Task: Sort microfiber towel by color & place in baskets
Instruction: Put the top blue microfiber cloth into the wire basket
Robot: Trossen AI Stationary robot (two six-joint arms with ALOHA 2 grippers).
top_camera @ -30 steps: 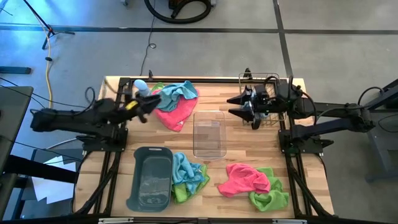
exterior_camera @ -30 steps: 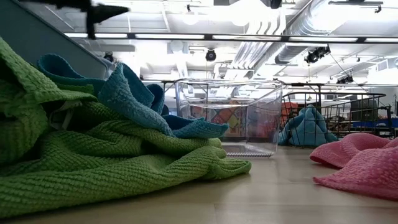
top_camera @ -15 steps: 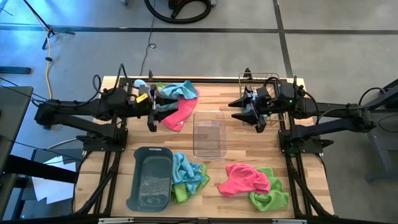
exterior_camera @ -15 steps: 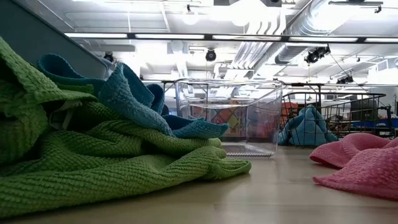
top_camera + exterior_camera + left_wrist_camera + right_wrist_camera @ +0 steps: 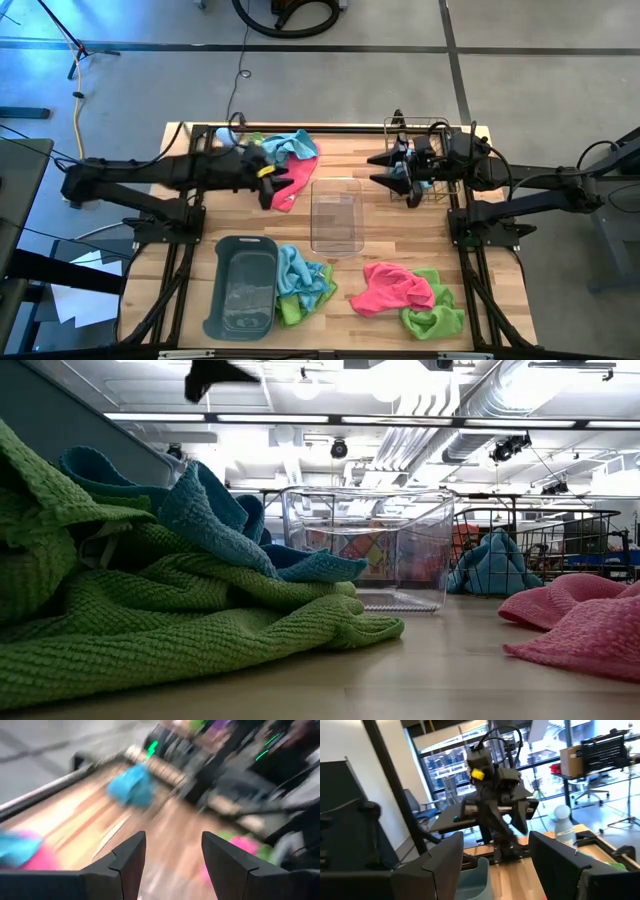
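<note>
Three heaps of microfiber towels lie on the wooden worktop (image 5: 385, 215). Nearest the front edge, a dark grey tub (image 5: 242, 286) stands on the left with a blue towel (image 5: 292, 268) and a green towel (image 5: 290, 306) bunched just beside it; in the low view these same cloths fill the foreground. On the front right, a pink towel (image 5: 395, 286) lies touching another green towel (image 5: 435, 317).

Farther in, at the middle of the worktop, stands the clear bin (image 5: 336, 215), upright.

Beyond it, toward the back left, a pink towel (image 5: 290, 181) lies with a blue towel (image 5: 292, 146) on top of it, and a small strip of green shows at the heap's far edge. The left tool (image 5: 268, 183) hangs at the near edge of this heap, over the pink cloth, its fingers (image 5: 127, 857) partly open with nothing between them. A pale blue bottle (image 5: 563, 827) stands at the back left corner.

At the back right sits the wire basket (image 5: 428, 158), and the low view shows a blue towel (image 5: 497, 565) inside it. The right tool (image 5: 396, 177) is beside the basket, pointing toward the worktop's middle, its fingers (image 5: 437, 857) apart and holding nothing.
</note>
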